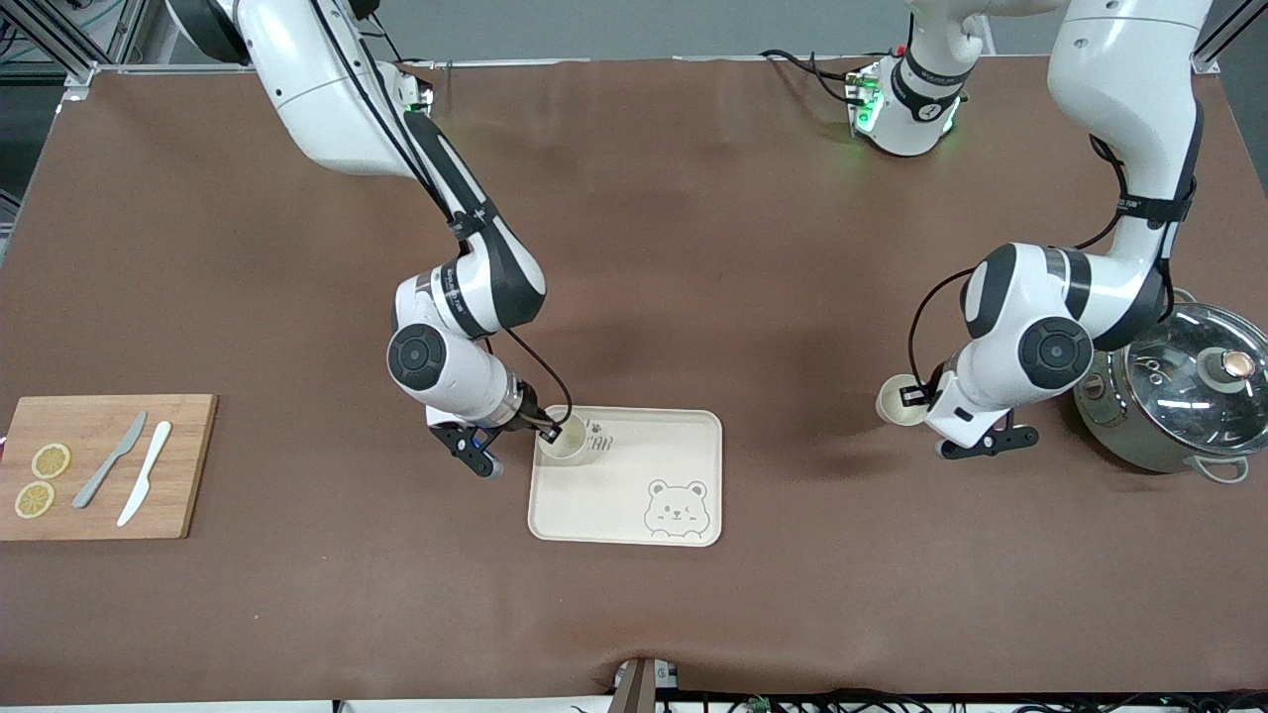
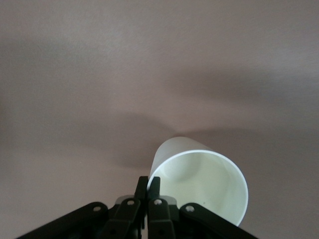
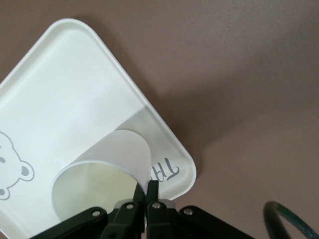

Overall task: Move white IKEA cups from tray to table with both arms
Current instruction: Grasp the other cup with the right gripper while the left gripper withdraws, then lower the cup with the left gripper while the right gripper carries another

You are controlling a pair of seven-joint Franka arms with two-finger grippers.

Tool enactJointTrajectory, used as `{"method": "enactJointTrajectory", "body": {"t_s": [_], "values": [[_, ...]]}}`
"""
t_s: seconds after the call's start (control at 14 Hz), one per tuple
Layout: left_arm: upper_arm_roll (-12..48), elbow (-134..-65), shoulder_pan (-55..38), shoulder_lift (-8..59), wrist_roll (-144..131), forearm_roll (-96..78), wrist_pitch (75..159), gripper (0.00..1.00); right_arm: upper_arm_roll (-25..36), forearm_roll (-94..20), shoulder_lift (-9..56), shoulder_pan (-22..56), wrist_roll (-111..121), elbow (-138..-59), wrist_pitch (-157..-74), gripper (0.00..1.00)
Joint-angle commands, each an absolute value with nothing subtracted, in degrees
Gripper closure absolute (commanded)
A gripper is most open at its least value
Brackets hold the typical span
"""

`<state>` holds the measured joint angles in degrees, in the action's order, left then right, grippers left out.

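My right gripper (image 1: 548,432) is shut on the rim of one white IKEA cup (image 1: 567,443). It holds the cup upright at the corner of the cream bear-print tray (image 1: 634,475) that is toward the right arm's end and farther from the front camera. The right wrist view shows its fingers (image 3: 146,187) pinching the cup wall (image 3: 107,164) over the tray (image 3: 65,89). My left gripper (image 1: 917,398) is shut on the rim of the other white cup (image 1: 895,401), held over the bare table between the tray and a pot. The left wrist view shows that gripper (image 2: 148,182) and the cup (image 2: 204,181).
A steel pot with a glass lid (image 1: 1184,396) stands at the left arm's end of the table, close to the left arm's wrist. A wooden cutting board (image 1: 104,495) with two lemon slices and two knives lies at the right arm's end. A brown mat covers the table.
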<state>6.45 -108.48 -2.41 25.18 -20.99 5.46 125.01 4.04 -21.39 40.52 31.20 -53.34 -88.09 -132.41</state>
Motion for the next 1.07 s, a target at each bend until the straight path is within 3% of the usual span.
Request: {"method": "enactJointTrajectory", "body": {"t_s": [0.0,0.07,0.14,0.21,0.29,0.36,0.71,1.0], "values": [[7.3,-113.5,-0.7,22.4,-20.3,6.9,128.1,1.0,4.3,-20.7,37.8,30.4,-54.0,-86.1,-126.1,1.0],[7.3,-113.8,-0.6,22.8,-20.2,6.9,128.1,1.0,4.5,-20.6,36.5,29.2,-53.9,-83.9,-120.1,1.0],[7.3,-113.6,-0.6,22.9,-20.2,6.8,128.1,0.92,4.6,-20.5,35.6,27.8,-53.4,-81.4,-114.0,1.0],[7.3,-113.5,-0.6,22.9,-20.2,6.7,128.1,0.6,4.7,-18.7,34.3,26.4,-51.3,-80.9,-109.1,1.0],[7.4,-113.1,-0.7,22.7,-20.2,6.7,128.1,0.19,4.6,-15.0,32.2,25.4,-46.8,-81.4,-106.1,1.0],[7.4,-112.6,-0.8,22.4,-20.2,6.7,128.1,0.0,4.6,-12.2,30.4,24.3,-43.2,-83.4,-104.6,1.0],[7.5,-109.5,-0.9,17.4,-20.3,6.6,124.8,0.0,4.7,-8.0,19.7,15.3,-19.4,-99.3,-107.0,1.0],[7.5,-103.0,-0.9,15.5,-20.3,6.6,116.0,0.0,4.7,-3.2,16.3,7.6,-5.9,-109.6,-113.9,1.0]]}}
